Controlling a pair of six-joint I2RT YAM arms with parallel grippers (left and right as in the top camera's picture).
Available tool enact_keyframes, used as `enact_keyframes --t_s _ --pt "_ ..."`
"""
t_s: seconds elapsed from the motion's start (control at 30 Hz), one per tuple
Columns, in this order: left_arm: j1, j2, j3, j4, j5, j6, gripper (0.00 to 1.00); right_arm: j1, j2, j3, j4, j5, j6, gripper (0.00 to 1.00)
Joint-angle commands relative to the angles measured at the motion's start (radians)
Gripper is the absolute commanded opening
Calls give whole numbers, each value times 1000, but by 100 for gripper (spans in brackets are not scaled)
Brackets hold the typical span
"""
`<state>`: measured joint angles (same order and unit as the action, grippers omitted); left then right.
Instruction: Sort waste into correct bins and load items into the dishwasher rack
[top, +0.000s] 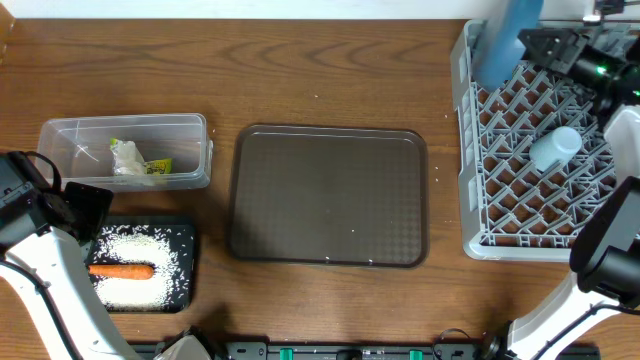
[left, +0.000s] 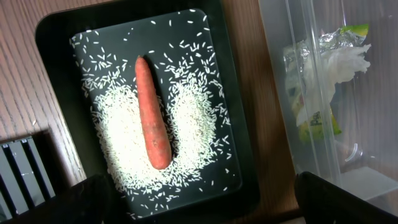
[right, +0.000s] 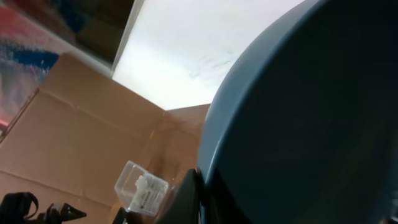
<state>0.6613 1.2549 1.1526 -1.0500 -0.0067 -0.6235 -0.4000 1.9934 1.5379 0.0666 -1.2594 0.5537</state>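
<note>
The dark-blue bowl (top: 505, 42) stands on edge over the far-left corner of the grey dishwasher rack (top: 466, 160). My right gripper (top: 542, 45) is shut on its rim. In the right wrist view the bowl (right: 298, 124) fills the right half of the frame, with the gripper (right: 200, 186) pinching its edge. A pale cup (top: 555, 148) lies in the rack. The black tray (top: 190, 262) holds white rice (left: 193, 118) and an orange carrot (left: 151, 112). My left gripper (left: 205, 208) hangs open above the tray's near end, holding nothing. The crumpled wrapper (left: 323, 74) lies in the clear tub (top: 60, 135).
A large brown serving tray (top: 330, 195) lies in the middle of the table between the bins and the rack. The clear tub sits just behind the black tray. A dark slotted fixture (left: 25, 168) shows at the table's front edge.
</note>
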Motion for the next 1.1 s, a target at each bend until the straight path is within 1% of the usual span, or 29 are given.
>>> enact_keyframes --t_s 0.0,0.03,0.07,0.1,0.17,0.2,0.23,0.27,0.3,0.43,0.53,0.7,0.77,0.9,1.0,1.07 --pt "5 2 12 -3 -8 6 98 -61 13 5 -3 53 -1 13" --pt "5 2 12 -3 -8 6 98 -70 13 5 -5 51 -1 27" --pt "5 2 12 -3 -8 6 98 -77 13 5 -8 50 -1 38" --pt "5 2 12 -3 -8 6 98 -82 13 5 -11 50 -1 51" --pt "5 2 12 -3 -8 6 98 -92 13 5 -16 50 -1 63" --pt "5 2 12 -3 -8 6 98 -99 13 5 -20 50 0 73" --pt "5 2 12 -3 -8 6 98 -105 13 5 -27 51 -1 87" --pt "5 2 12 -3 -8 6 98 -113 10 5 -40 53 -1 96" --pt "5 2 12 -3 -8 6 98 -121 7 5 -56 60 -1 99" --pt "5 2 12 -3 -8 6 98 -163 -37 5 -148 128 -7 99" --pt "5 2 12 -3 -8 6 98 -192 -105 5 -246 203 -48 99" --pt "5 2 12 -3 -8 6 98 -211 -290 7 -468 464 -172 99" --pt "5 2 12 -3 -8 6 98 -198 -375 7 -554 592 -216 99" --pt "5 2 12 -3 -8 6 98 -155 -516 6 -693 773 -255 99" --pt "5 2 12 -3 -8 6 98 -116 -598 6 -779 785 -255 99" --pt "5 2 12 -3 -8 6 98 -89 -639 6 -831 785 -222 99"
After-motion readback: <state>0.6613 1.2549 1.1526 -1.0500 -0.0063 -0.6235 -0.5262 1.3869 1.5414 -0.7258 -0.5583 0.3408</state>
